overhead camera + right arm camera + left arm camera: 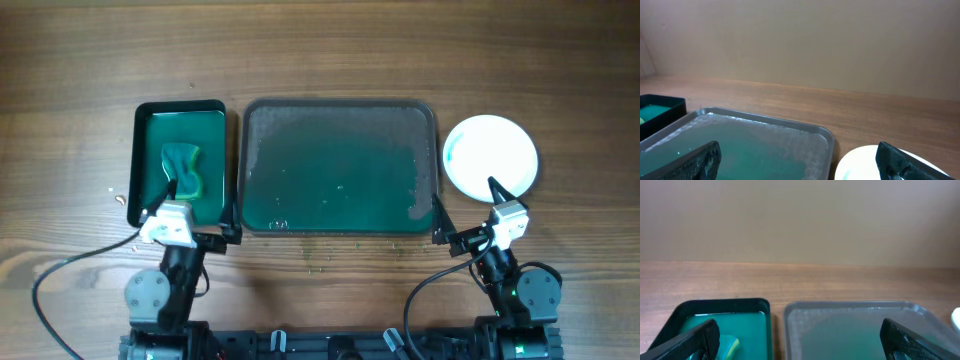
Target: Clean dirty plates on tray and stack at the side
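Note:
The large grey-green tray [340, 108] lies mid-table with no plate on it, only a wet green film and pale foamy residue. It also shows in the left wrist view [840, 325] and the right wrist view [750, 142]. A round white plate [492, 155] rests on the wood right of the tray, with a faint green streak near its left edge [862, 162]. I cannot tell whether other plates lie under it. My left gripper [196, 212] [800, 345] is open and empty above the right side of the small green tray. My right gripper [467, 205] [797, 167] is open and empty between tray and plate.
A smaller bright green tray [180, 110] [722, 305] [660, 107] stands left of the large tray and holds a green sponge [182, 165] [730, 342]. Small crumbs [320, 255] lie on the wood in front of the large tray.

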Tool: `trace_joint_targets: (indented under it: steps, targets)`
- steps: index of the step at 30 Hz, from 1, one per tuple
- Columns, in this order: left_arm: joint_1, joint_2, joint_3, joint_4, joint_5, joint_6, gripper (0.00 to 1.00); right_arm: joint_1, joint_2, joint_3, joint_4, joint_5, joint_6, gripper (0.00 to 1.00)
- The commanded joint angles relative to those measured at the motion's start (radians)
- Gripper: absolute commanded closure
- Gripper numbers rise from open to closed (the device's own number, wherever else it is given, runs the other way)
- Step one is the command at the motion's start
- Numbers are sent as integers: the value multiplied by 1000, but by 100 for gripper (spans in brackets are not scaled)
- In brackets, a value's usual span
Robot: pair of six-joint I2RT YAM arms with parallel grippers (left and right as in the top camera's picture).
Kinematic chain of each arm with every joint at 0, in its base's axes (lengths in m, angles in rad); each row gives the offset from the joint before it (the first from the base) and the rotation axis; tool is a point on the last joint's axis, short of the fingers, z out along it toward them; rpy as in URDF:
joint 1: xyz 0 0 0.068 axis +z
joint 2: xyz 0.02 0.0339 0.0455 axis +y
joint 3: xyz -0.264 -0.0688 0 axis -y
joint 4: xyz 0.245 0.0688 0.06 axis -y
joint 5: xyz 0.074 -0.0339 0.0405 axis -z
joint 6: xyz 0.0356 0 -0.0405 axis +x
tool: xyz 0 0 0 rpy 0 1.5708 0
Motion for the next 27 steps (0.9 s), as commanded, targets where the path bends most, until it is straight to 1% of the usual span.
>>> trace_joint_targets:
  steps: [1, 4, 7, 14, 27]
  targets:
    - [-7, -53, -39, 10, -48, 44, 0, 4, -9, -1, 5, -16, -17, 0]
    - [-7, -79, -54, 6, -81, 44, 0, 4, -9, -1, 5, -16, -18, 0]
    - [-7, -104, -71, -19, -83, 43, 0, 4, -9, -1, 5, -16, -17, 0]
    - [-7, -106, -111, -34, -71, 39, 0, 4, -9, -1, 5, -16, -17, 0]
    - [-6, -104, -111, -34, -72, 40, 0, 4, -9, -1, 5, -16, -17, 0]
